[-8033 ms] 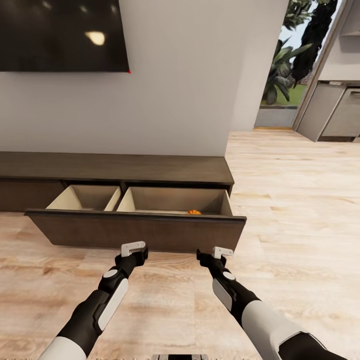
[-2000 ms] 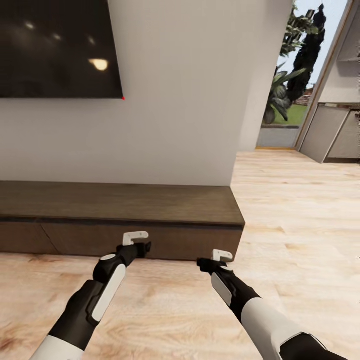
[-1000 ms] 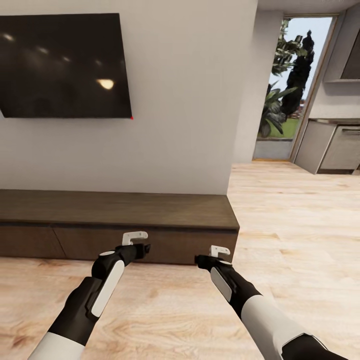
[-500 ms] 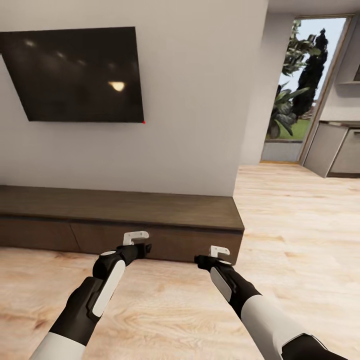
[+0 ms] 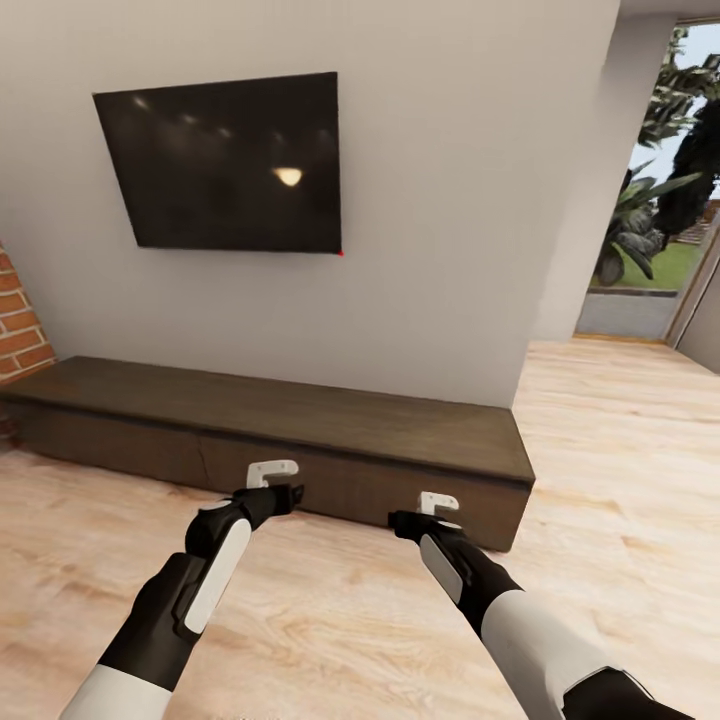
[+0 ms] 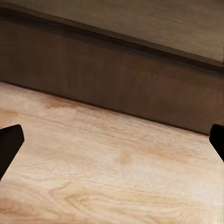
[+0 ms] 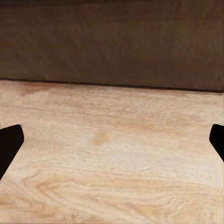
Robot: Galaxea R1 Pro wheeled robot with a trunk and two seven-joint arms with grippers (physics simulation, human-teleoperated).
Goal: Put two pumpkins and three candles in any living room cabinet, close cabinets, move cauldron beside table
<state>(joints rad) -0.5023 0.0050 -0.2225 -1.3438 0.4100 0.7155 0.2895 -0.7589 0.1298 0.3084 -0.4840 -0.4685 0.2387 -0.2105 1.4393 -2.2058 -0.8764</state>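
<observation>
The long, low, dark brown cabinet [image 5: 300, 440] runs along the white wall, all its flat fronts shut. My left gripper [image 5: 283, 489] hovers above the floor just in front of it, and its dark fingertips [image 6: 9, 144] stand wide apart, open and empty. My right gripper [image 5: 412, 518] is held the same way near the cabinet's right end, open, with its fingertips [image 7: 10, 142] far apart. The cabinet front [image 6: 116, 79] shows close ahead of the left wrist camera, and the cabinet front [image 7: 112, 46] likewise ahead of the right one. The pumpkins, candles and cauldron are out of view.
A black TV [image 5: 230, 165] hangs on the wall above the cabinet. A red brick wall edge [image 5: 20, 320] stands at the far left. Light wood floor [image 5: 350, 620] spreads around me, and a doorway to a garden [image 5: 660, 230] opens at the right.
The drawer that stood open 8 s ago with a pumpkin inside is now shut. The camera has since turned left, bringing the brick wall into view. Both arms keep their pose.
</observation>
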